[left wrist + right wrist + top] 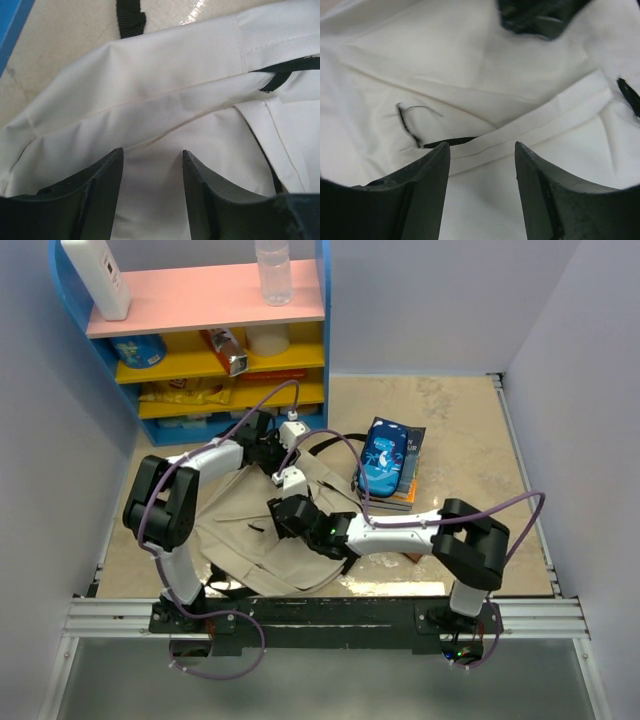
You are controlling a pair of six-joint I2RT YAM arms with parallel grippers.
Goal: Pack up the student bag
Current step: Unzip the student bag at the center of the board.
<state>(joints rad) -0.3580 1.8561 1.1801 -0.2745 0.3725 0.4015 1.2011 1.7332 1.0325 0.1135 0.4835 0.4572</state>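
Lying flat, student bag (232, 532), long axis near-left to far-right

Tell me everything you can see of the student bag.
The student bag is a large, soft cream canvas backpack lying flat and crumpled on the table, between the two arms. Its cloth is folded and creased, with stitched seams. Black webbing straps trail off its far edge. The left tool and right tool stand open close over the fabric; whether they touch it cannot be told.
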